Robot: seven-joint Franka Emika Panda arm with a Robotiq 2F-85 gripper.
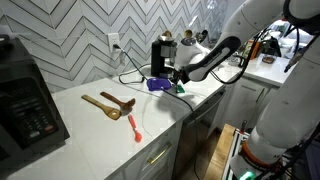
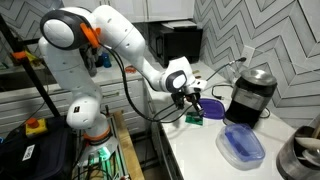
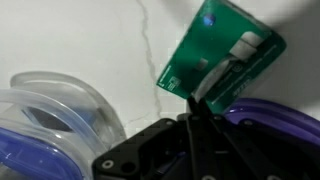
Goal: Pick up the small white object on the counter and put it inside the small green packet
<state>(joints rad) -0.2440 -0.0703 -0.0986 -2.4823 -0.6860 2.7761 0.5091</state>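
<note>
The small green packet (image 3: 215,55) is held just above the white counter (image 3: 80,40), close to its front edge, as an exterior view (image 2: 193,118) shows. From the wrist camera it sits tilted, and a small white piece (image 3: 248,42) shows near its upper right corner. A pale strip runs from that piece down across the packet to the fingertips. I cannot tell whether the piece rests on the packet or partly inside it.

The gripper (image 3: 194,103) is right at the packet's lower edge. Its dark fingers look drawn together to a point, and the packet's edge is pinched between them.

A purple container (image 3: 270,115) sits just beside the packet on one side. A clear, purple-tinted lid or tub (image 3: 50,120) is on the other side in the wrist view.

Further back stands a black coffee machine (image 1: 160,55) against the tiled wall. Well apart along the counter lie two wooden spoons (image 1: 108,104) and a thin red-orange utensil (image 1: 135,128). A black microwave (image 1: 25,110) stands at the far end.
</note>
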